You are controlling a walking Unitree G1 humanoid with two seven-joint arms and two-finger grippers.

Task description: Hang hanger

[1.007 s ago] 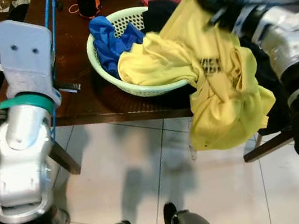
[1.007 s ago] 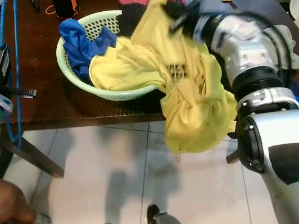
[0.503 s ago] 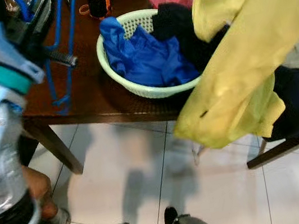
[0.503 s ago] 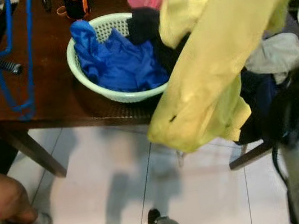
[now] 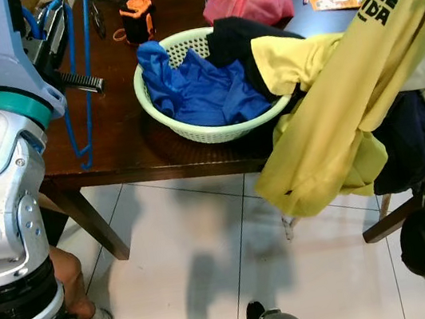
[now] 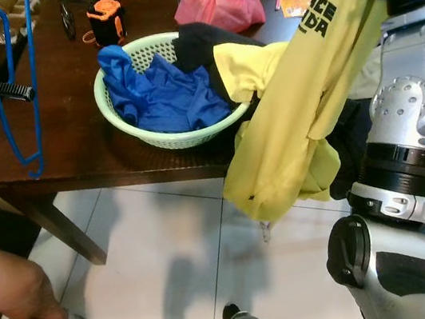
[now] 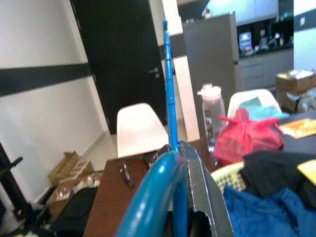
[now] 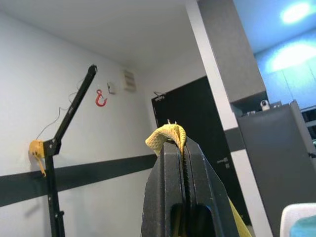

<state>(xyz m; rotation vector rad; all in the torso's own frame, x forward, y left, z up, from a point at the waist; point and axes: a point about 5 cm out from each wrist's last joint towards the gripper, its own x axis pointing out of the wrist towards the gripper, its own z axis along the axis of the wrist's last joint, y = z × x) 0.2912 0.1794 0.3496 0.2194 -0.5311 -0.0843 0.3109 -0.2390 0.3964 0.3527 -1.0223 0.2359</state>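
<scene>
The right tool (image 8: 183,148) is clenched on a fold of the yellow cotton T-shirt with black lettering (image 5: 348,97). A second ago the shirt lay heaped over the pale green plastic laundry basket (image 5: 157,107) on the dark wooden worktop (image 5: 123,153); now it hangs lifted, mostly clear, one part trailing on the rim. The left tool (image 7: 185,163) grips the blue plastic hanger (image 5: 76,92) above the worktop's left edge. Shirt and hanger seem ready to meet, though threading probably comes before hanging.
</scene>
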